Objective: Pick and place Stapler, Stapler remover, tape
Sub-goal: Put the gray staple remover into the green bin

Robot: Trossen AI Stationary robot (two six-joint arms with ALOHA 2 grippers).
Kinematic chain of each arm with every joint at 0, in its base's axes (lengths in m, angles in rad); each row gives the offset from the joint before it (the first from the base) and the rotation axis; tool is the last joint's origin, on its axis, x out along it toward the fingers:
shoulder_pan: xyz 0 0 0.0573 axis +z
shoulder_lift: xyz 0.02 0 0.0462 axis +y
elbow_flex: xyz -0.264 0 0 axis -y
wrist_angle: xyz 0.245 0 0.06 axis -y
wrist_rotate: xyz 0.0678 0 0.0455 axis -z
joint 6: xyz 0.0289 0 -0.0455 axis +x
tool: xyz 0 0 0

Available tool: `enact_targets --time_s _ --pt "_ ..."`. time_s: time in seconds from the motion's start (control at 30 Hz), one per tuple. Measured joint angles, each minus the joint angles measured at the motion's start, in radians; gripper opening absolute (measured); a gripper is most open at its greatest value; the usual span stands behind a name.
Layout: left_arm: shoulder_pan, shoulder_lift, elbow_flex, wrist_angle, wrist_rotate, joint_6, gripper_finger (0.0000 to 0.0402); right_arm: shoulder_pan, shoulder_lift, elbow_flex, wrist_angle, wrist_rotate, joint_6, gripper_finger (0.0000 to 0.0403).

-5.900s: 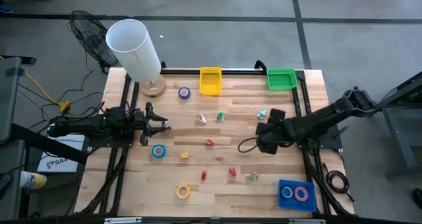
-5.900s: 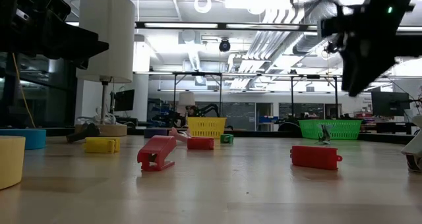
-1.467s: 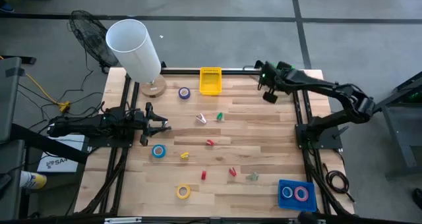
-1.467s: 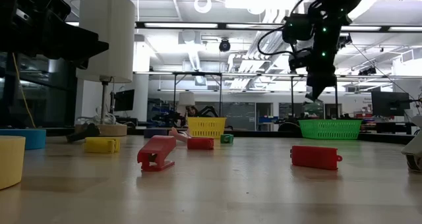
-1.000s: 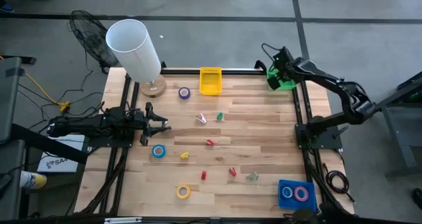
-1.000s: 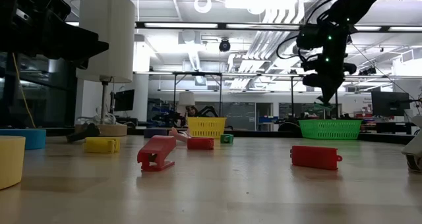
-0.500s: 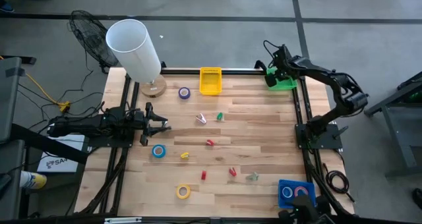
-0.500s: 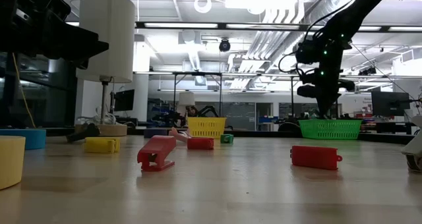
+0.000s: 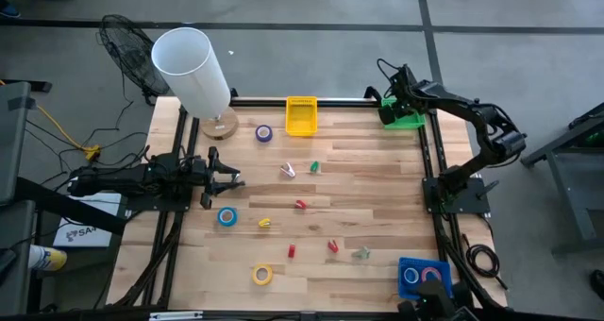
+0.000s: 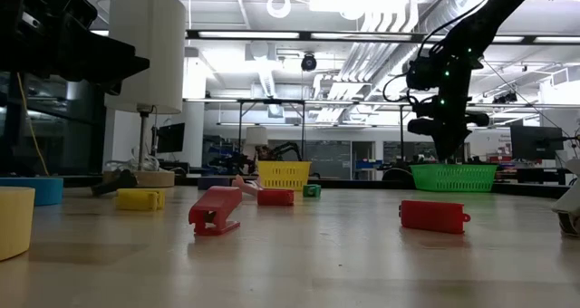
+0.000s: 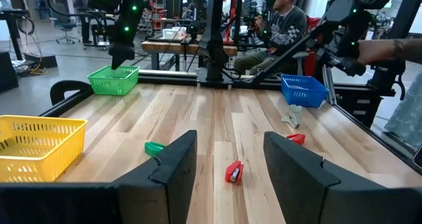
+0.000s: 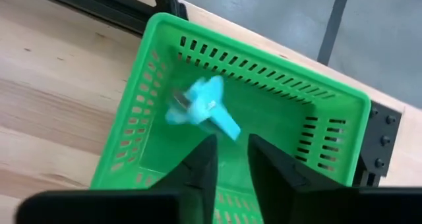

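1. Hovering over the green basket (image 9: 404, 114), right end effector (image 12: 229, 159) had fingers slightly apart, empty; light-blue staple remover (image 12: 201, 105) was inside the basket.
2. Blue bin (image 9: 424, 278) held two tape rolls.
3. Left on tabletop (image 9: 377, 208): purple tape (image 9: 263, 132), blue tape (image 9: 226, 217), yellow tape (image 9: 262, 275), small pieces.
4. Left end effector (image 9: 236, 178) idle, open, at left edge.

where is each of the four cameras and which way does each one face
High: above, straight down on the table; both arms show.
Low: at tabletop height, looking across; the right arm hangs over the green basket.
Left wrist: on the left arm, looking across the table past the open left gripper.
Right wrist: down into the green basket, onto a light blue stapler remover; right gripper open.
All four views show the green basket.
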Motion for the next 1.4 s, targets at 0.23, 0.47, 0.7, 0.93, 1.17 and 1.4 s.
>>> enact_targets --time_s 0.23,0.47,0.7,0.93,1.17,1.4 --pt "0.000 0.000 0.000 0.000 0.000 0.000 0.0175 0.003 -0.038 0.000 -0.021 -0.091 0.013 0.0133" --pt "0.000 0.000 0.000 0.000 0.000 0.000 0.0175 0.009 -0.136 0.000 -0.043 -0.250 0.007 0.0151" --pt "0.000 0.000 0.000 0.000 0.000 0.000 0.0175 0.084 -0.256 0.000 -0.077 -0.386 -0.053 0.0143" --pt "0.000 0.000 0.000 0.000 0.000 0.000 0.0175 0.243 -0.350 0.000 -0.123 -0.421 -0.103 0.0142" --pt "0.000 0.000 0.000 0.000 0.000 0.000 0.0175 0.449 -0.374 0.000 -0.212 -0.421 -0.080 0.0142" --pt "0.000 0.000 0.000 0.000 0.000 0.000 0.0175 0.666 -0.373 0.000 -0.228 -0.419 0.008 0.0142"
